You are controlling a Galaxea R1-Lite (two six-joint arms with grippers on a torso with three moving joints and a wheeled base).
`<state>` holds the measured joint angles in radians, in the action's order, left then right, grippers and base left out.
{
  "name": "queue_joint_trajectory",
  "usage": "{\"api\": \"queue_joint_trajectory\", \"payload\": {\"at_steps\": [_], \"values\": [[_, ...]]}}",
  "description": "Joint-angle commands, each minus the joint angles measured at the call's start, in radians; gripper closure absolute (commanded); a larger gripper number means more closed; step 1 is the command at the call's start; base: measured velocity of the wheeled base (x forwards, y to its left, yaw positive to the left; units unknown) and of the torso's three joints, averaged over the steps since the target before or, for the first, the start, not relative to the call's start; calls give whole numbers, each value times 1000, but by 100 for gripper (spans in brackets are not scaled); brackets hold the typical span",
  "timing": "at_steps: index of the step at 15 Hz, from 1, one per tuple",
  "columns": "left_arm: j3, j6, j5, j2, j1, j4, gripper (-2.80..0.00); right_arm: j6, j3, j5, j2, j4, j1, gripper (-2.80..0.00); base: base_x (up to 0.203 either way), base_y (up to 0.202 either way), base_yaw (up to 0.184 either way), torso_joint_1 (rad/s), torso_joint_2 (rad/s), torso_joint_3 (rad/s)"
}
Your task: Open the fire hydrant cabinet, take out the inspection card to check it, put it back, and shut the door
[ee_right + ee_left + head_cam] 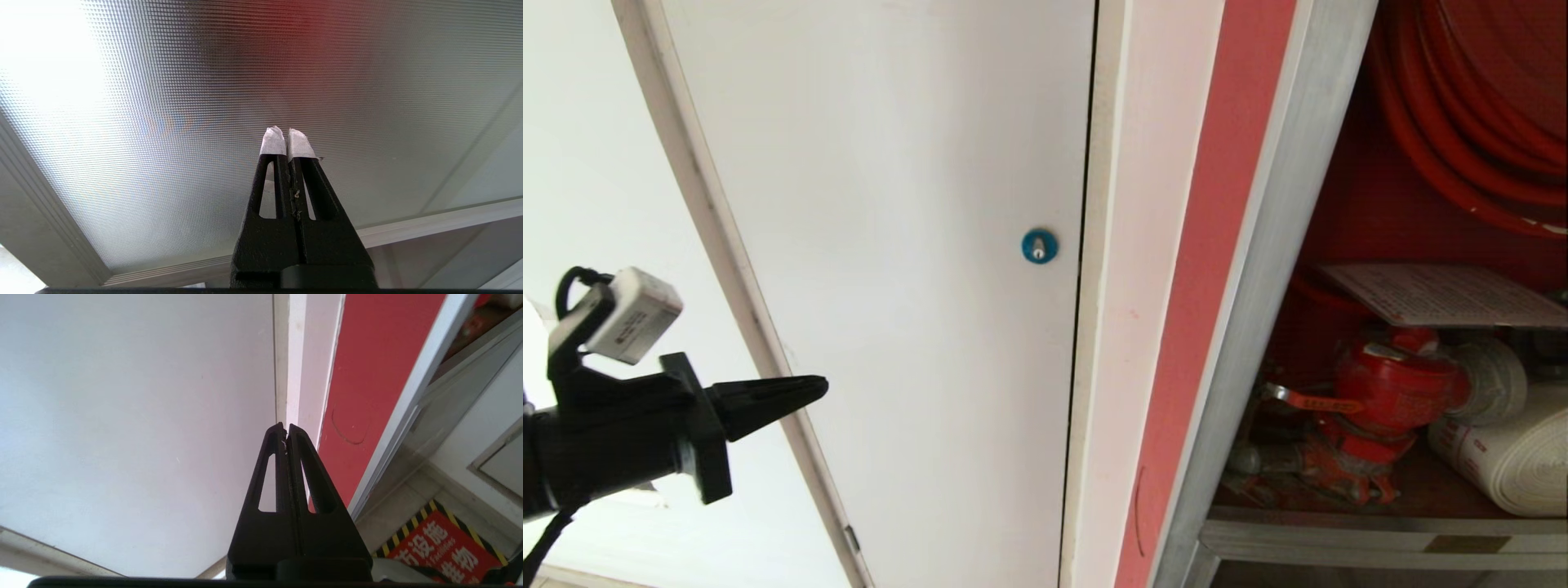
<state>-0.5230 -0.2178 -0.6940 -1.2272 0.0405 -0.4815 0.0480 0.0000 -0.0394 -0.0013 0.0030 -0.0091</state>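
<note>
Thin white printed inspection card (1445,296) atop red hydrant valve (1396,388): light, floppy, pinch near edge; left gripper (805,390) closed, empty.

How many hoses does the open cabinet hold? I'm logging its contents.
2 in view: a red hose coiled at the top of the cabinet, and a rolled white hose on the shelf beside the red valve. More may be hidden off-frame.

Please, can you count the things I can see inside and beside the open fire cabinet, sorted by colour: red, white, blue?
Red: 2 - hose coil, hydrant valve
White: 3 - panel door, card, rolled hose
Blue: 1 - round lock
Total: 6
</note>
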Motion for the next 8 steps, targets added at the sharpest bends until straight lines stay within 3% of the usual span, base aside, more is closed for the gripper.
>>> {"api": "queue_joint_trajectory", "payload": {"at_steps": [1,3,6,8], "values": [[86,34,-3,239,-14,-2,0,1,0,-1,0,0,0,0,0,0,0,0,0,0],[139,87,16,387,-20,3,0,1,1,-1,0,0,0,0,0,0,0,0,0,0],[209,177,146,564,-55,7,0,1,0,-1,0,0,0,0,0,0,0,0,0,0],[252,217,192,653,-61,8,0,1,1,-1,0,0,0,0,0,0,0,0,0,0]]}}
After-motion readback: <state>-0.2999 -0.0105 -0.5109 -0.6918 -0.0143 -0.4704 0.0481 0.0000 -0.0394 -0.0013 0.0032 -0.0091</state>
